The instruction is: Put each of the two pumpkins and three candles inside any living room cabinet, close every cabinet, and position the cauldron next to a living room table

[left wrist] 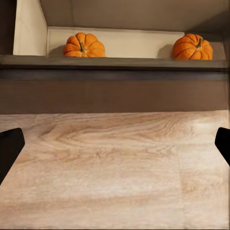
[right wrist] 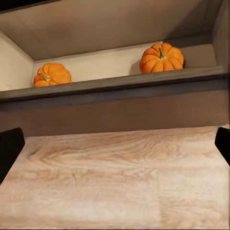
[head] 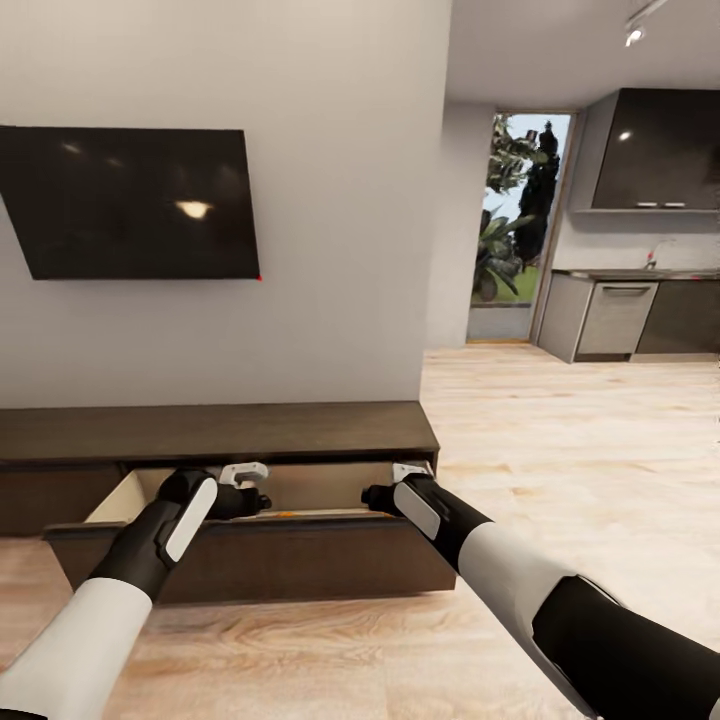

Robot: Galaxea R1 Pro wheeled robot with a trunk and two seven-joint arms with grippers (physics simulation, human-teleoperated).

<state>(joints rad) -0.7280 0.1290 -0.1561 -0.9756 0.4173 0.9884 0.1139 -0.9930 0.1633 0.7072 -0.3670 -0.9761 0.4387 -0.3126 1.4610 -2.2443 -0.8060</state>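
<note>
The long dark cabinet (head: 215, 430) under the wall television (head: 130, 200) has 1 drawer (head: 260, 560) pulled out, its pale interior showing. In the wrist views, 2 orange pumpkins sit inside that drawer just behind its front panel, well apart: 1 pumpkin (left wrist: 84, 45) near a side wall, the other pumpkin (left wrist: 192, 47) further along. The left hand (head: 250, 490) and right hand (head: 385, 492) hang over the open drawer, each with fingers spread wide and holding nothing. Light wood floor (head: 560, 440) runs toward the kitchen.
</note>
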